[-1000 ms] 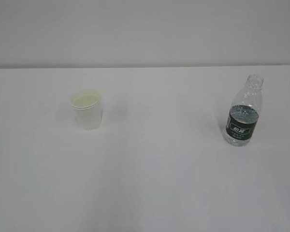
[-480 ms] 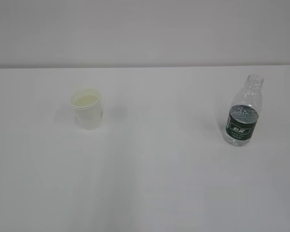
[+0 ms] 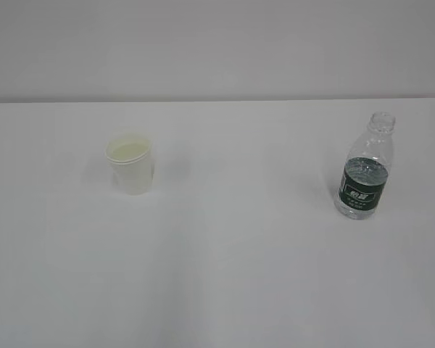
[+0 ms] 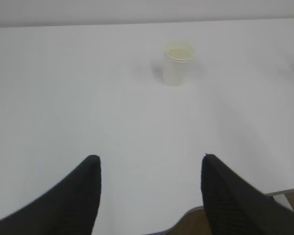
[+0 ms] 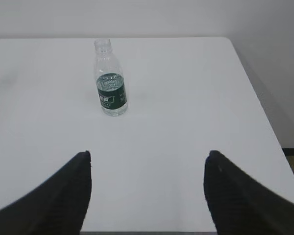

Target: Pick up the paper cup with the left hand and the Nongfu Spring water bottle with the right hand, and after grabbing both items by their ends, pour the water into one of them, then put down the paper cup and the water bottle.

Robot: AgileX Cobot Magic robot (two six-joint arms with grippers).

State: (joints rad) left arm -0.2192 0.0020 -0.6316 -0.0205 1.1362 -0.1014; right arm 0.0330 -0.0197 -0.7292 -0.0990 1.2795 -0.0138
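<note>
A cream-white paper cup (image 3: 132, 164) stands upright on the left of the white table; the left wrist view shows the paper cup (image 4: 178, 64) far ahead. The Nongfu Spring water bottle (image 3: 366, 168), clear with a dark green label and no cap, stands upright on the right, with water up to the label's top. In the right wrist view the bottle (image 5: 110, 81) is ahead and left of centre. My left gripper (image 4: 150, 159) is open and empty near the table's front edge. My right gripper (image 5: 148, 154) is open and empty too. Neither arm appears in the exterior view.
The white table (image 3: 232, 254) ends at a pale wall behind. Its right edge (image 5: 257, 93) runs well to the right of the bottle, and a strip of brown floor (image 4: 191, 225) shows past the front edge.
</note>
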